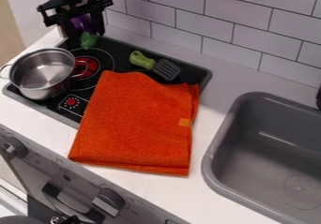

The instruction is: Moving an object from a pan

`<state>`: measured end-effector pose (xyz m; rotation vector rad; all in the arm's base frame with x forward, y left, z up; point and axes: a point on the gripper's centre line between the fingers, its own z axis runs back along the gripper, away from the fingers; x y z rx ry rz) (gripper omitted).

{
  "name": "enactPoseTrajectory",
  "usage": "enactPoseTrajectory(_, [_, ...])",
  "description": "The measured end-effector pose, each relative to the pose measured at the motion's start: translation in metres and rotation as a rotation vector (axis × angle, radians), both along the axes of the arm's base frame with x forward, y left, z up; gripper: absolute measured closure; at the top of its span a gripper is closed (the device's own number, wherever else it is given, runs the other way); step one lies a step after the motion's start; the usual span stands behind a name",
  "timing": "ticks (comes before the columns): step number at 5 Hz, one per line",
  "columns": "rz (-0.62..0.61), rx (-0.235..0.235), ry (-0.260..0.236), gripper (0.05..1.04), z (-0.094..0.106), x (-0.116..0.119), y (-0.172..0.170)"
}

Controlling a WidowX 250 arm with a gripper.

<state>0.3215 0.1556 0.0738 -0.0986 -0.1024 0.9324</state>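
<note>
At the upper left, over the back corner of the stove, the black gripper [86, 30] hangs with its fingers on both sides of a purple toy with a green end [88, 41], which looks like an eggplant. It is shut on the purple part, and the green end points down. Whether that end touches the stove I cannot tell. The steel pan [45, 71] stands upright on the left of the stove, in front of and left of the gripper, with nothing in it.
An orange folded cloth [134, 124] lies over the stove's right front and the counter. Behind it rests a spatula with a green handle [141, 60]. The grey sink [216, 160] is at the right. A tiled wall [194, 24] runs along the back.
</note>
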Motion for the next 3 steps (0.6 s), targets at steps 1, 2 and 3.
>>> enactPoseTrajectory(1, [0.075, 0.004, -0.009, 0.510, -0.010, 0.013, -0.011])
enactPoseTrajectory(2, [0.072, 0.025, 0.007, 0.510, -0.031, 0.019, -0.011])
enactPoseTrajectory(3, [0.047, 0.060, -0.014, 0.510, -0.043, 0.027, -0.006])
